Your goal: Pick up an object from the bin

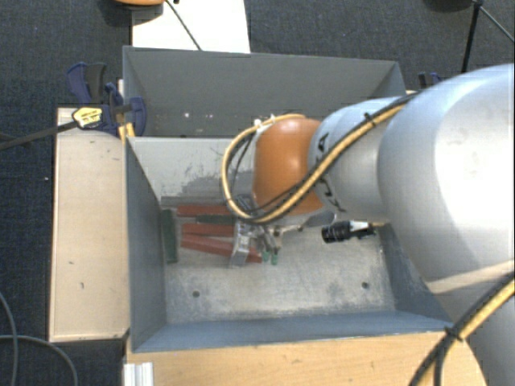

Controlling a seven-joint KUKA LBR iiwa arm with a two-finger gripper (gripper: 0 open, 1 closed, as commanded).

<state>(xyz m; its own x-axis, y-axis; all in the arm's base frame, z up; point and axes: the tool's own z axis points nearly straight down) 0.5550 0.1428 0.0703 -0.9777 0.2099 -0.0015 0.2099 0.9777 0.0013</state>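
Observation:
My gripper (245,252) is down on the bin floor, left of centre, with its metal fingertips on the right end of a set of long red-brown bars (203,238). These bars lie side by side, running left to right. A dark green flat bar (170,236) lies along their left end, close to the left wall. How far apart the fingers stand is hidden by the wrist above them.
The arm with its orange cover and looped cables reaches in from the right and hides the middle and right back of the bin. A black cylindrical fitting sticks out below the wrist. Bare grey floor stretches along the front of the bin.

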